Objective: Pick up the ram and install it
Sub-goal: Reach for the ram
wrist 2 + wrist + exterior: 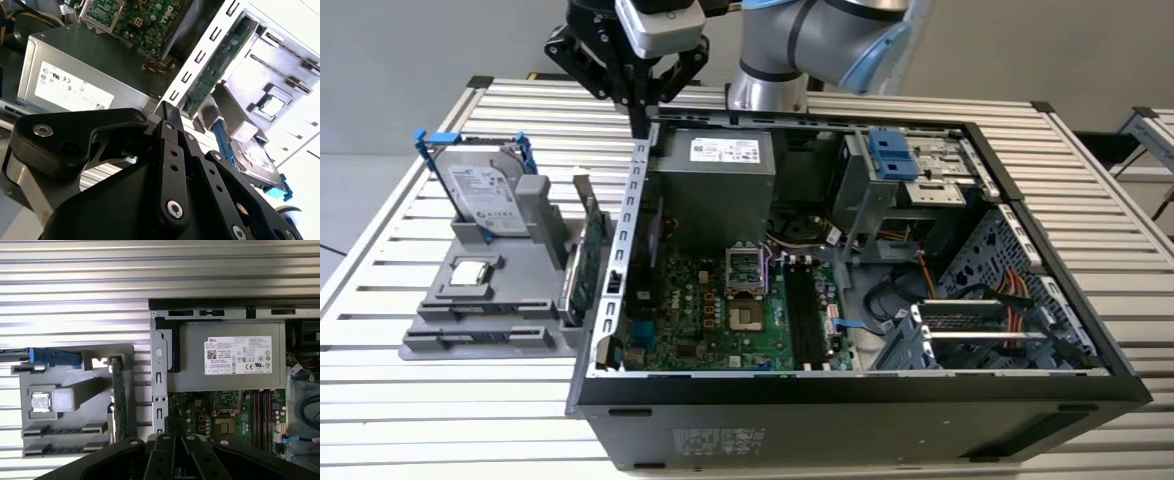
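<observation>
We find the gripper [638, 105] closed and empty; the ram [215, 67] stands in the fixture [75, 380] below and beside it, neither picked nor installed.

The gripper [638, 115] hangs with its fingers drawn together above the rear corner of the open computer case [854, 395], beside the power supply [714, 175]. The case lies on a slatted table [427, 400]. On the exterior view's left, a gray holder [480, 320] carries an upright hard drive [487, 195] and a green card [591, 265] just beside the case wall.
</observation>
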